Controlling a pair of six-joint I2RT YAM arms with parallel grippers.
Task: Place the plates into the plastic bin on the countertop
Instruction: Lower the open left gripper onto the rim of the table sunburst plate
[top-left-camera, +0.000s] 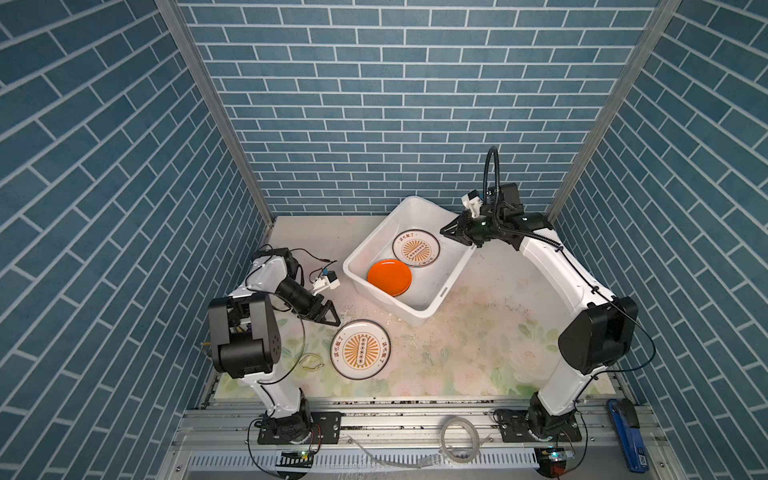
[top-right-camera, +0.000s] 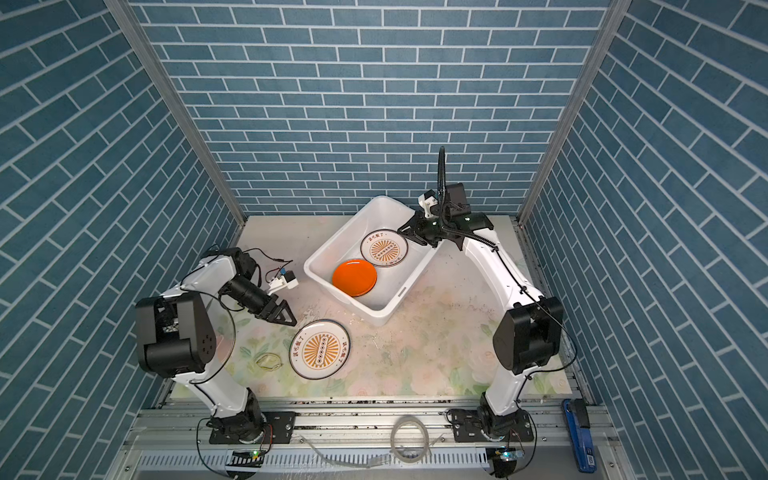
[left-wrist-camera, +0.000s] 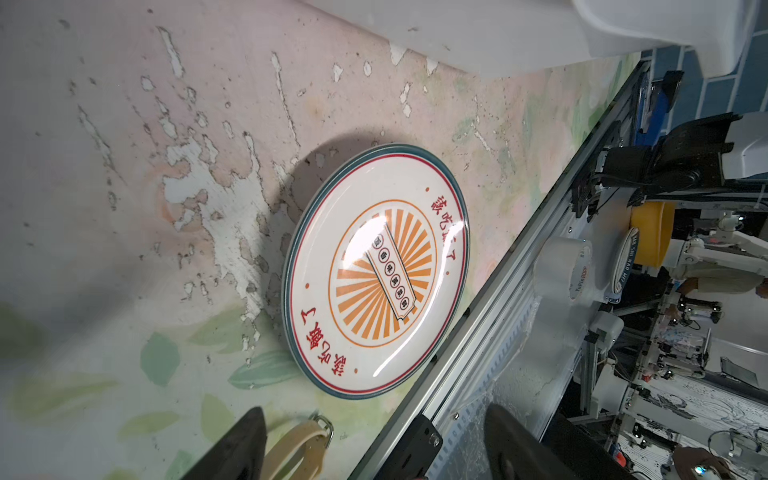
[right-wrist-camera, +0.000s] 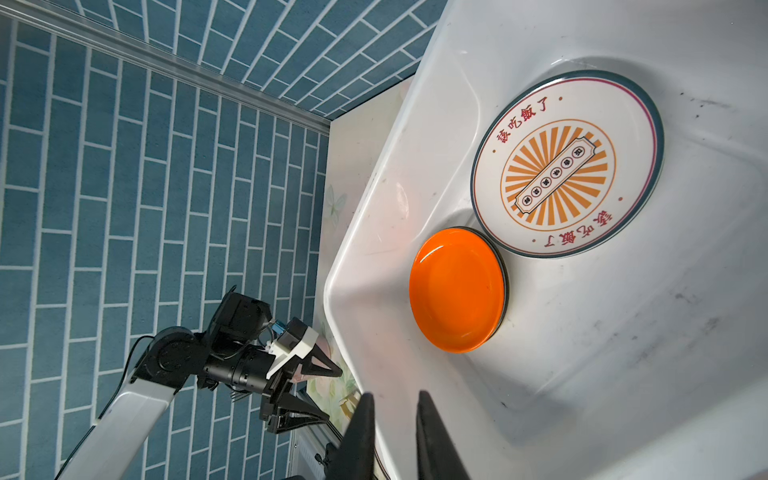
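Sunburst plate (top-left-camera: 360, 349) beside left hand (top-left-camera: 330, 316)

open countertop (top-left-camera: 478, 332) around lone sunburst plate (top-left-camera: 360, 350), rubber band (top-left-camera: 311, 361) beside it, bin (top-left-camera: 446, 286) wall beyond

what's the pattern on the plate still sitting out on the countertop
White plate with an orange sunburst centre, red characters, and a dark teal rim; clearest in the left wrist view.

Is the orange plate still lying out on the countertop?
No, the orange plate lies inside the white bin, beside a sunburst plate.
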